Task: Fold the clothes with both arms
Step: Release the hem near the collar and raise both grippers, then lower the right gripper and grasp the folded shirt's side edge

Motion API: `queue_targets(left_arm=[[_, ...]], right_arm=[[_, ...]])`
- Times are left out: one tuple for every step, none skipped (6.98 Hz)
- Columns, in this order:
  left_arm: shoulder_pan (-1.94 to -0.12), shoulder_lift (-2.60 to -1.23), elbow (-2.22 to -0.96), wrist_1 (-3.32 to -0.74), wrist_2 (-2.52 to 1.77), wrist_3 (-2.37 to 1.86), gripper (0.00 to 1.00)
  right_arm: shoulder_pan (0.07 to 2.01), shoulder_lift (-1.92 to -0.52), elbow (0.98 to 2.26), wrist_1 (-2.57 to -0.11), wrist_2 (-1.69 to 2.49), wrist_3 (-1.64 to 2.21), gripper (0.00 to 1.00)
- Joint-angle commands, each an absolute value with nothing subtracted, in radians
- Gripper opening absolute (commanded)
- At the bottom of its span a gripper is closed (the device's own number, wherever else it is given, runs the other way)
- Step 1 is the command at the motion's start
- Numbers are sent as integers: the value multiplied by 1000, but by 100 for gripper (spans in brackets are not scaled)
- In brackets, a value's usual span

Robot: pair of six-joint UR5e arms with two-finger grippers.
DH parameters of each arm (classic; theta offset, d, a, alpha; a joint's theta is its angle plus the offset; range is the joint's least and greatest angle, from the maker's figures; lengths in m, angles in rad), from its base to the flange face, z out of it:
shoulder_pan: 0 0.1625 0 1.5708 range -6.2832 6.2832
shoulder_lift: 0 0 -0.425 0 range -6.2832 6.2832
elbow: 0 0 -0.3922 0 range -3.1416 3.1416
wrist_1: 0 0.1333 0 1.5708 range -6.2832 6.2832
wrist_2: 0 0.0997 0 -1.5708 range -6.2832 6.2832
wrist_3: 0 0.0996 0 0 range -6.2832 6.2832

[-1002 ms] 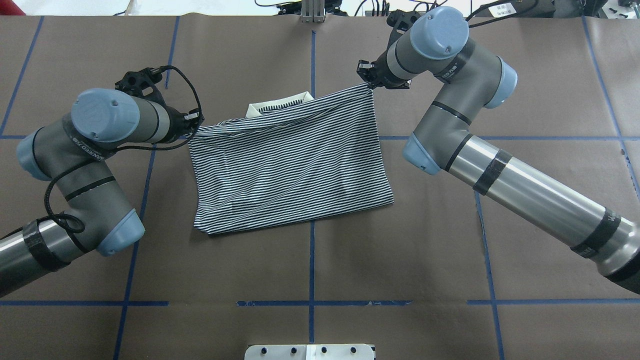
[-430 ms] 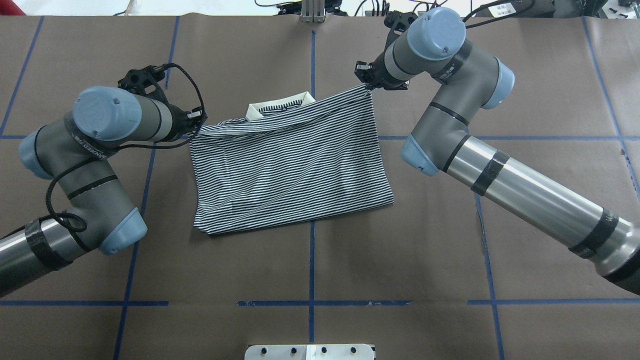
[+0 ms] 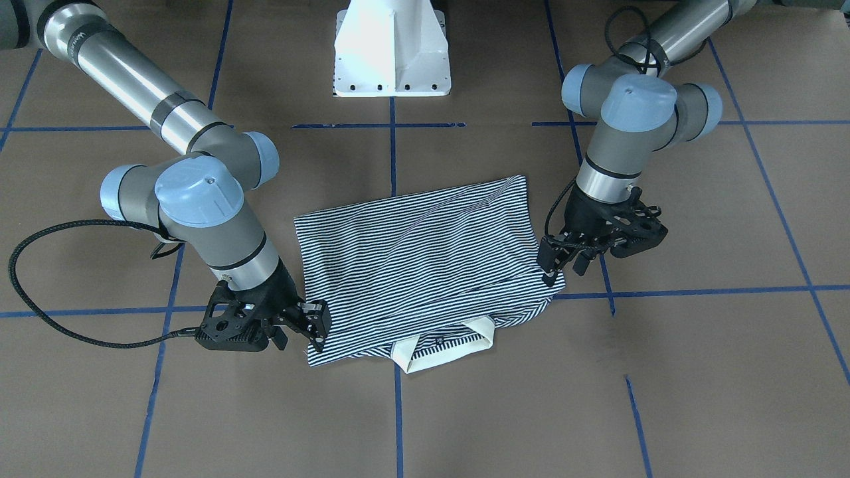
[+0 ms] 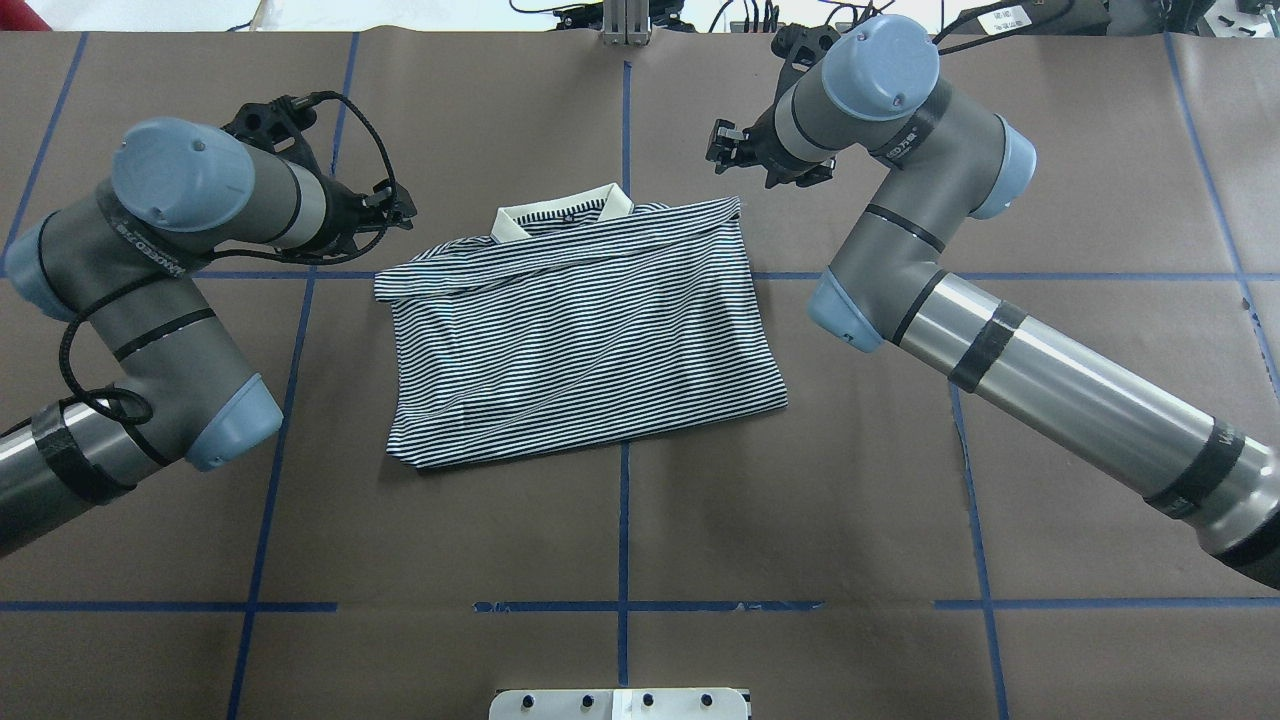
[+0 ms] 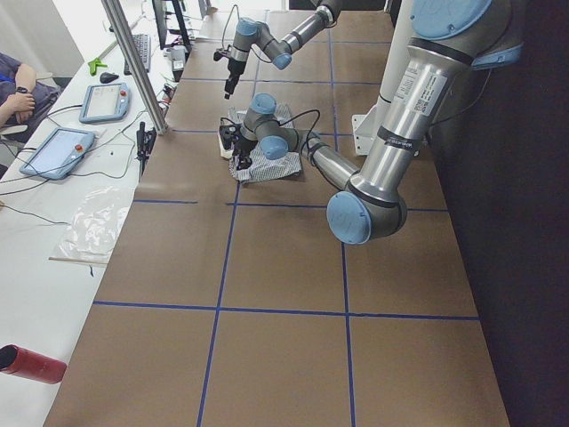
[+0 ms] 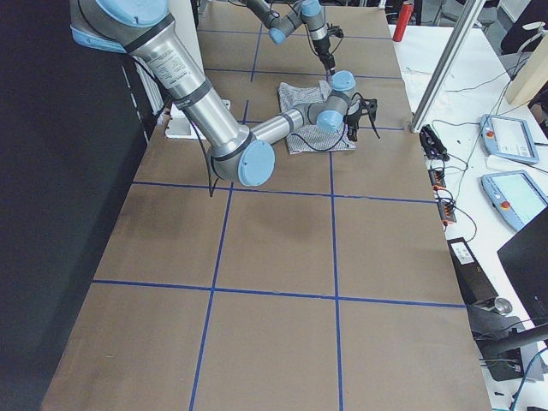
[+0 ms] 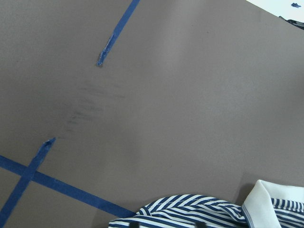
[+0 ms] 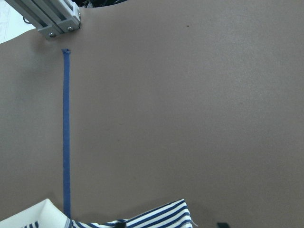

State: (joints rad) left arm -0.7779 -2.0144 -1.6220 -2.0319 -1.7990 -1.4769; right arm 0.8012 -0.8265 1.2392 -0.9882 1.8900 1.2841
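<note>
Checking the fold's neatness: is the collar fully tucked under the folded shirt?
No, the cream collar sticks out past the far folded edge of the shirt.

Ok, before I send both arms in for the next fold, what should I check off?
1. Left gripper clear of the polo shirt: ok, bare table shows between them in the overhead view.
2. Right gripper clear of the shirt: ok, it hangs beyond the far right corner.
3. Jaws open for a new grasp: ok, both look parted in the front-facing view.
4. Shirt resting on the table: ok, nothing holds it up.
5. Fold squared up: not ok, the far edge runs askew and the collar pokes out past it.
6. Sleeves tucked in: cannot tell, none shows.
</note>
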Motion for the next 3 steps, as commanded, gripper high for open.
queue_targets(left_arm=[[-792, -2016, -1628, -2033, -1835, -1453, 100], [-793, -2014, -1635, -2031, -1835, -1454, 100], [-793, -2011, -1660, -2031, -1832, -1459, 100]], right_arm=[[748, -967, 1437, -1003, 1895, 1285, 100], [701, -1045, 1535, -1009, 1888, 1295, 100], [651, -1110, 1598, -1009, 1885, 1316, 100]])
